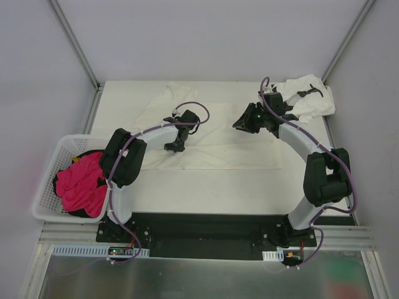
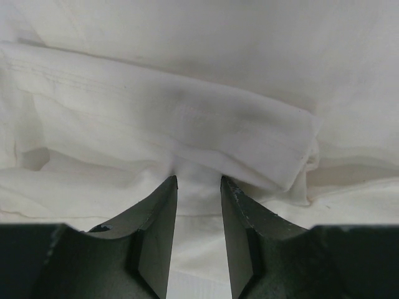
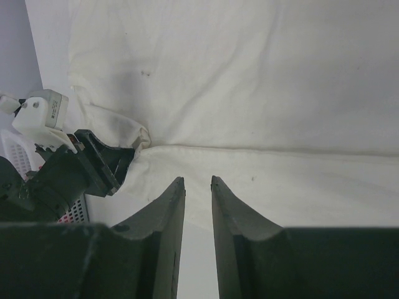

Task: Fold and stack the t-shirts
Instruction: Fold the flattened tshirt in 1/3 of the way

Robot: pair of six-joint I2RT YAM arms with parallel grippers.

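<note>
A large cream-white t-shirt (image 1: 218, 144) lies spread across the middle of the table. My left gripper (image 1: 174, 147) hangs low over its near left part. In the left wrist view that gripper (image 2: 198, 182) is open by a narrow gap, with a folded sleeve (image 2: 187, 121) just ahead of its tips and cloth under them. My right gripper (image 1: 242, 124) is over the shirt's right part. It (image 3: 197, 180) is narrowly open above the shirt's hem (image 3: 262, 156), holding nothing. A second t-shirt (image 1: 310, 98), white with black marks, lies crumpled at the back right corner.
A white plastic basket (image 1: 47, 187) stands off the table's left edge with a pink cloth (image 1: 81, 180) in it. The left arm's gripper (image 3: 93, 165) shows at the left of the right wrist view. Walls and metal posts close in the table's back and sides.
</note>
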